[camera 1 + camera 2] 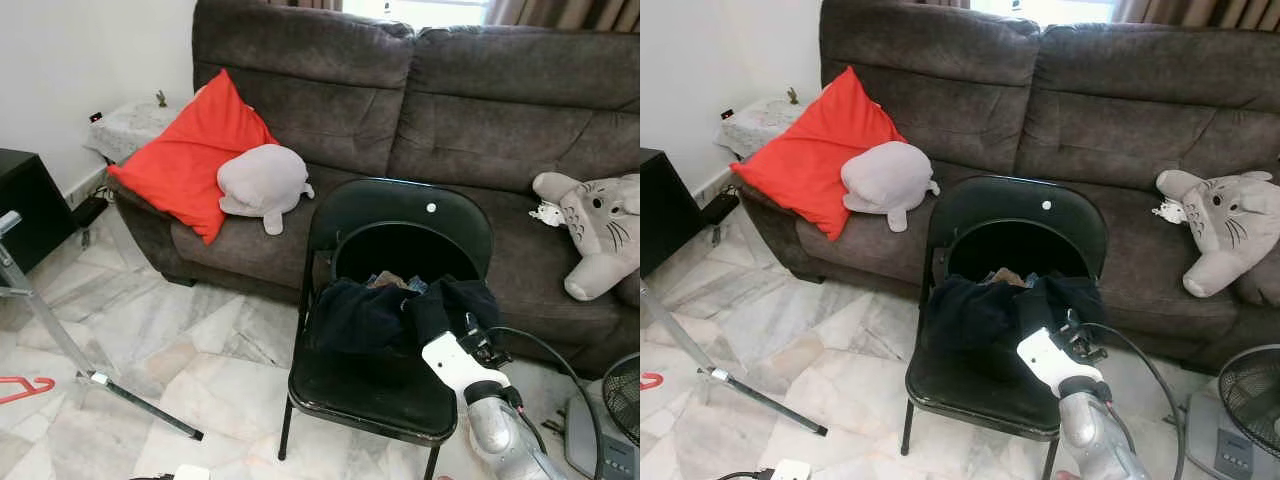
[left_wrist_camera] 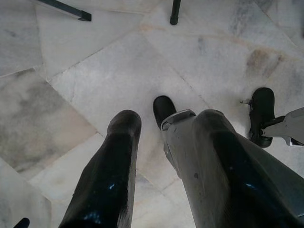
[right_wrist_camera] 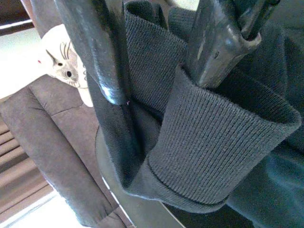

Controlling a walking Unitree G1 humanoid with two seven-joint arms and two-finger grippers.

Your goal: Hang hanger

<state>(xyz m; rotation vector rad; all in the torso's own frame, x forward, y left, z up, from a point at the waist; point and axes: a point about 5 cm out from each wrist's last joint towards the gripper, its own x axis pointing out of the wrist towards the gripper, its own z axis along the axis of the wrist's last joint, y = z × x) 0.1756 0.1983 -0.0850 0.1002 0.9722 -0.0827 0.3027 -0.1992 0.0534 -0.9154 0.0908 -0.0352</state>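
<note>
A dark garment lies bunched on the seat of a black folding chair. My right gripper reaches onto the seat and is open around the garment's ribbed cuff, with one finger on each side of the fabric. Its white wrist shows at the chair's right front. A red hanger hangs above the marble floor at the far left. My left gripper hangs open above the floor, holding nothing.
A brown sofa behind the chair holds a red cushion, a grey plush and a cat-like plush. A slanted metal stand and a black cabinet are at left. A fan is at right.
</note>
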